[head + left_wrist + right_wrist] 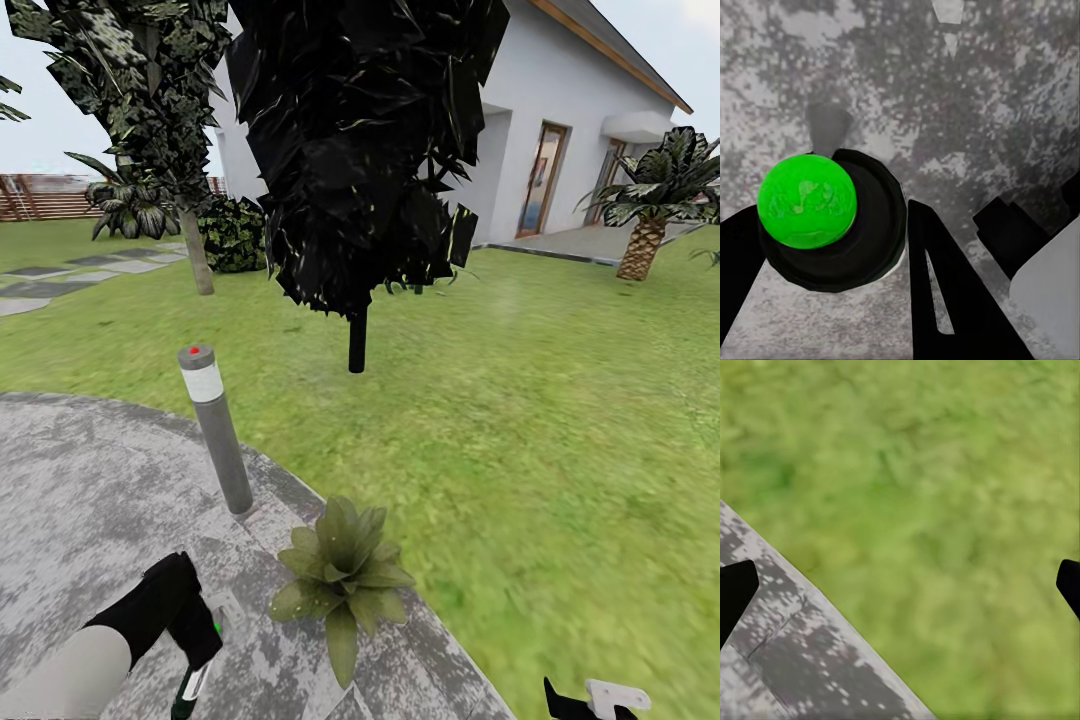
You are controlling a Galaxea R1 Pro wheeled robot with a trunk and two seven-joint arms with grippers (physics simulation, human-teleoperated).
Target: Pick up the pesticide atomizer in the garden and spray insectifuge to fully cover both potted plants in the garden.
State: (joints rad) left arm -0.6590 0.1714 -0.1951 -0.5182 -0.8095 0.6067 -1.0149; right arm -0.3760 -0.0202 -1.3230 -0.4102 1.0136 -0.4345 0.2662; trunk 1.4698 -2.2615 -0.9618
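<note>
- head view: nearest the camera, the left pincer (pixel 197 640) hangs low over the patio (pixel 80 480), clenched on the atomizer (pixel 193 680), whose dark green body and white label poke out below the black fingers. held this way, the bottle looks ready to be aimed.
- head view: one plant (pixel 343 570) sits just beside the left pincer, on the patio's edge where paving meets the lawn (pixel 520 420). its broad leaves spread low and flat, so spray from above should reach most of them.
- head view: a grey bollard (pixel 215 430) stands upright just behind the plant, much taller than it. a dark tree (pixel 355 150) rises from the lawn beyond, with a white house (pixel 560 130) and a palm (pixel 650 215) far back.
- head view: the right pincer (pixel 590 700) shows at the bottom edge, over the grass and well apart from the plant.
- left wrist view: the atomizer (pixel 832 225) is seen end-on, a bright green dome in a dark ring, gripped between the black fingers (pixel 945 300), with mottled patio (pixel 945 90) below. i cannot tell which way the nozzle faces.
- right wrist view: two dark fingertips (pixel 735 592) sit far apart at the frame's sides with nothing between them, so this pincer is released and idle. below lie grass (pixel 930 495) and a corner of paving (pixel 795 660).
- judgement: spraying this plant seems the step in hand; the second plant is yet to be found.
</note>
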